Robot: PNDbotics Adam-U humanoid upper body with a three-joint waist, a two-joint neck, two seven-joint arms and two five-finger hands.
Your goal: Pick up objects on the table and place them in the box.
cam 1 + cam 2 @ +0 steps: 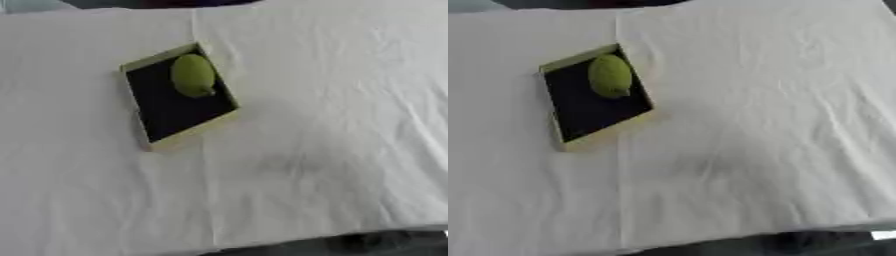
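Here, green fruit point(192, 75) inside box point(180, 137), white cloth point(332, 125) around, no robot hand visible

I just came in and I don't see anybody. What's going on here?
Nothing is being handled right now: neither robot hand is in view. A shallow tan box with a dark inside sits on the table's wrinkled white cloth. A green, lemon-shaped fruit already lies inside it, at its far end. No other loose object shows on the cloth.
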